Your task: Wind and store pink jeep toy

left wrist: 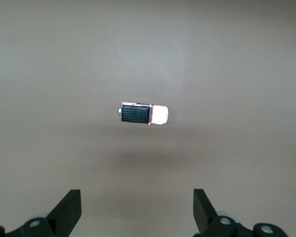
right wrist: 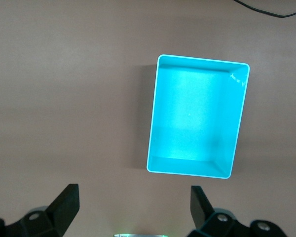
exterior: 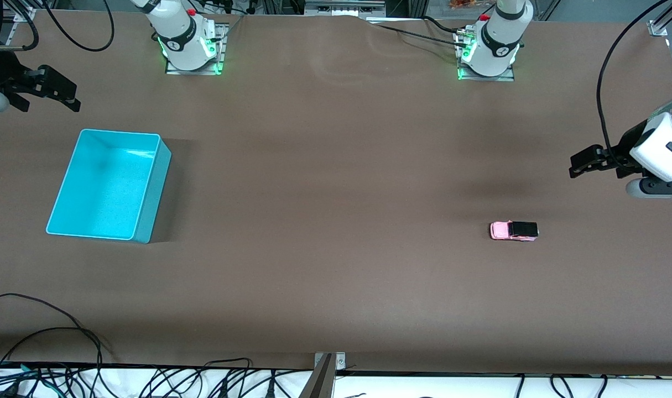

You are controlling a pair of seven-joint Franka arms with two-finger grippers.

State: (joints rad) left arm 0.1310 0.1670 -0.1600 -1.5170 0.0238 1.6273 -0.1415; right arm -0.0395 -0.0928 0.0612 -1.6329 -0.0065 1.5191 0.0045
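The pink jeep toy (exterior: pixel 514 230) stands on the brown table toward the left arm's end, pink hood and black roof. It also shows in the left wrist view (left wrist: pixel 143 114). My left gripper (exterior: pixel 576 165) hangs open and empty in the air over the table edge at the left arm's end, apart from the jeep; its fingers stand wide apart in the left wrist view (left wrist: pixel 136 210). The cyan bin (exterior: pixel 120 133) sits empty toward the right arm's end and shows in the right wrist view (right wrist: pixel 203 59). My right gripper (exterior: pixel 70 99) is open and empty in the air beside the bin, also seen in its wrist view (right wrist: pixel 134 207).
The two arm bases (exterior: pixel 192 50) (exterior: pixel 488 55) stand at the table's farthest edge. Black cables (exterior: pixel 64 331) lie along the nearest edge, with a metal bracket (exterior: pixel 329 362) at its middle. Bare brown table lies between the bin and the jeep.
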